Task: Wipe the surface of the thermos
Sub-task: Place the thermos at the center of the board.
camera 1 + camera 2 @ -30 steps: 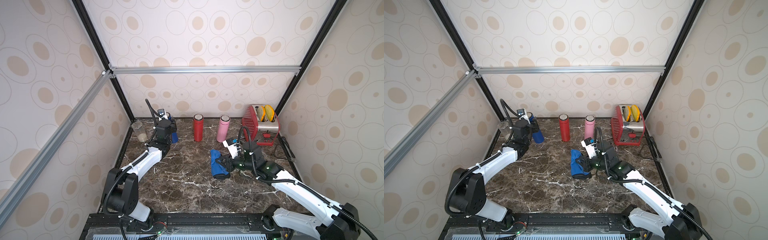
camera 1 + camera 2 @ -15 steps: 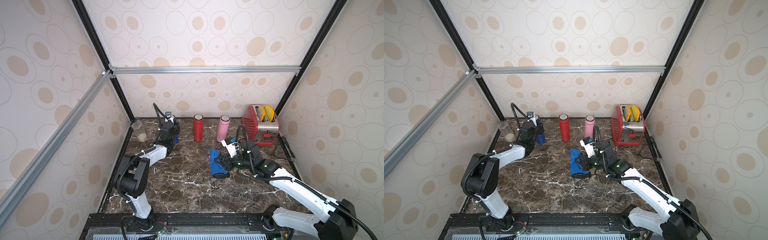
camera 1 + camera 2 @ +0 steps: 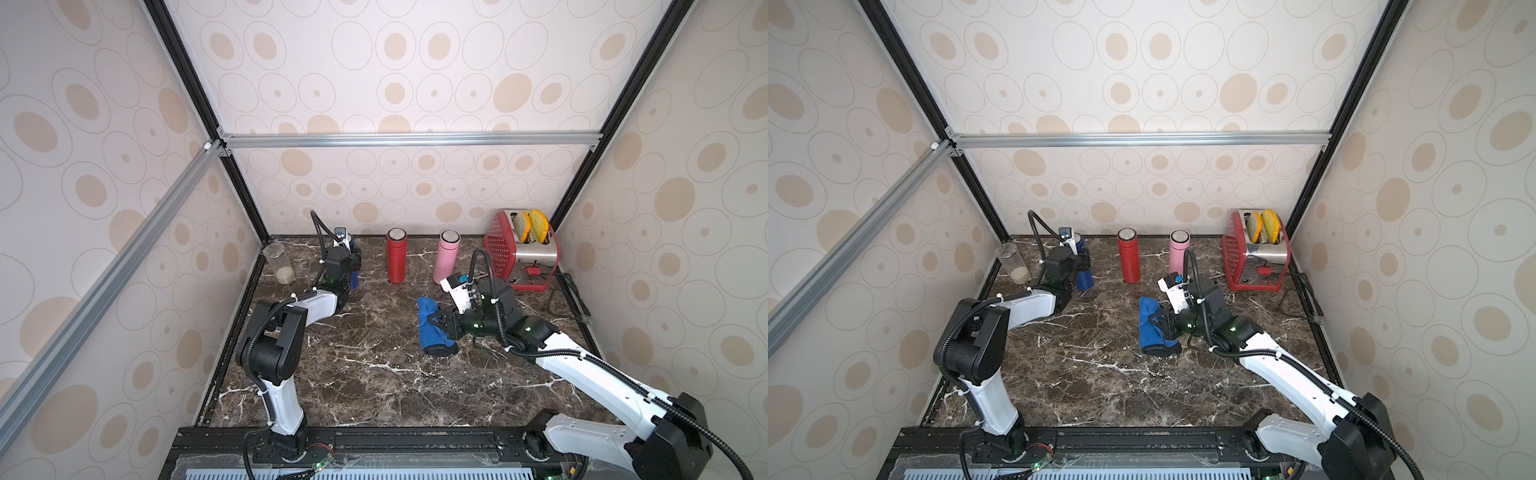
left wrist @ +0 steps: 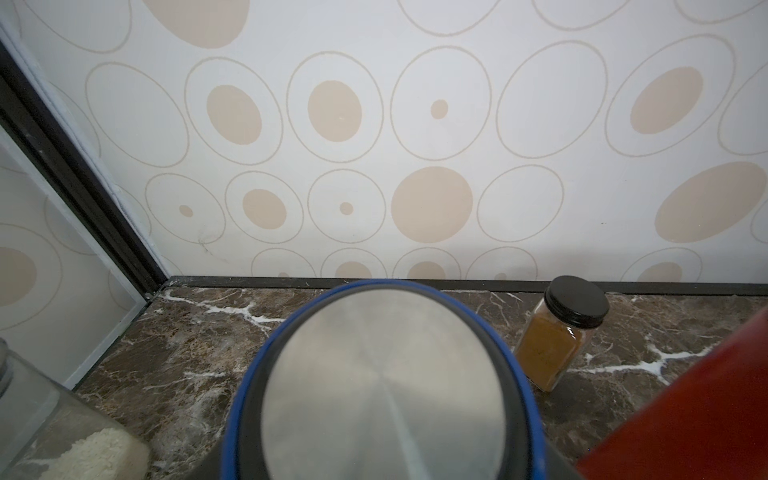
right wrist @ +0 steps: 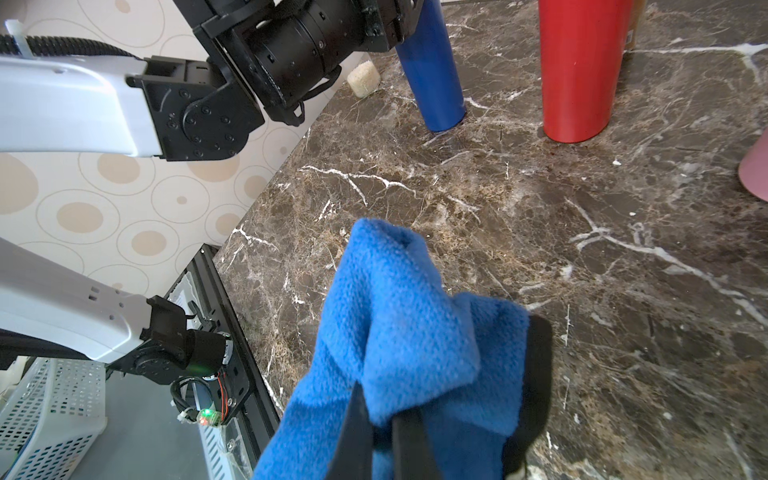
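A blue thermos (image 3: pixel 354 283) stands at the back left of the marble table (image 3: pixel 365 374), and my left gripper (image 3: pixel 351 263) is shut on its upper body. Its steel lid (image 4: pixel 384 386) fills the left wrist view, where the fingers are hidden. The right wrist view shows the left gripper (image 5: pixel 390 20) clamped on the thermos (image 5: pixel 434 75), whose base is at the table. My right gripper (image 5: pixel 382 409) is shut on a bunched blue cloth (image 5: pixel 399 307). The cloth (image 3: pixel 427 328) hangs low over the table's middle, well apart from the thermos. Both top views show this.
A red thermos (image 3: pixel 395 259) and a pink thermos (image 3: pixel 445 257) stand along the back wall. A red toaster (image 3: pixel 519 253) sits at the back right with a cable (image 3: pixel 565 299) beside it. A glass jar (image 3: pixel 280 264) is in the back left corner. A spice jar (image 4: pixel 557 336) stands behind the red thermos.
The left arm has folded its elbow in, and its gripper with the blue thermos has shifted slightly right. The right gripper with the cloth has edged a little left.
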Controlling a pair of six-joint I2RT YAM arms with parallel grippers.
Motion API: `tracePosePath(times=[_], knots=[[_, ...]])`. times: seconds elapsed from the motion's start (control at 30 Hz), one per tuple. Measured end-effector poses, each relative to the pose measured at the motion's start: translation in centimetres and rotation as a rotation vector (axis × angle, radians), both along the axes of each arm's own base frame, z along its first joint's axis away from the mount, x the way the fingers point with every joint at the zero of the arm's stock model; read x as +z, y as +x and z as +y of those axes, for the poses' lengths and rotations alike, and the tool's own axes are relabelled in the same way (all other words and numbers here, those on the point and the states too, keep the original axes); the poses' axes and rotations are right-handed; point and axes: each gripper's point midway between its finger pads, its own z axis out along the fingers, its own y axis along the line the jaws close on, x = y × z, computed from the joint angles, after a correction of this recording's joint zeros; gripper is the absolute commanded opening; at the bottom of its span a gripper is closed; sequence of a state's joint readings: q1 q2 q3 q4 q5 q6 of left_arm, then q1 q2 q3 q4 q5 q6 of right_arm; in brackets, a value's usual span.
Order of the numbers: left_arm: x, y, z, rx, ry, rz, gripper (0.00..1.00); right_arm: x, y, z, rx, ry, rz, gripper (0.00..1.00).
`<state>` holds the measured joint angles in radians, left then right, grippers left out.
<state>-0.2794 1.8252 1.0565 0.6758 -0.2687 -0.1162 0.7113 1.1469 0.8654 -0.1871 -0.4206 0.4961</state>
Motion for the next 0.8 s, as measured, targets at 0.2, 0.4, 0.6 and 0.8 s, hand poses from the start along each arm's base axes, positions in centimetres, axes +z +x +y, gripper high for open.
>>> tracePosePath(times=[0.2,0.4,0.6,0.8], knots=[[0.0,0.0,0.0,-0.002,-0.001,-0.001,0.08,-0.2,0.2,0.2,0.000,-0.003,0.003,0.00],[0.1,0.0,0.0,-0.001,-0.002,-0.002,0.38,0.8,0.5,0.5,0.002,0.010,-0.016,0.00],[-0.1,-0.1,0.1,0.000,-0.003,-0.003,0.66,1.0,0.6,0.5,0.003,0.013,-0.019,0.00],[0.1,-0.1,0.1,0.000,-0.010,-0.015,0.88,1.0,0.6,0.5,0.003,0.013,-0.019,0.00]])
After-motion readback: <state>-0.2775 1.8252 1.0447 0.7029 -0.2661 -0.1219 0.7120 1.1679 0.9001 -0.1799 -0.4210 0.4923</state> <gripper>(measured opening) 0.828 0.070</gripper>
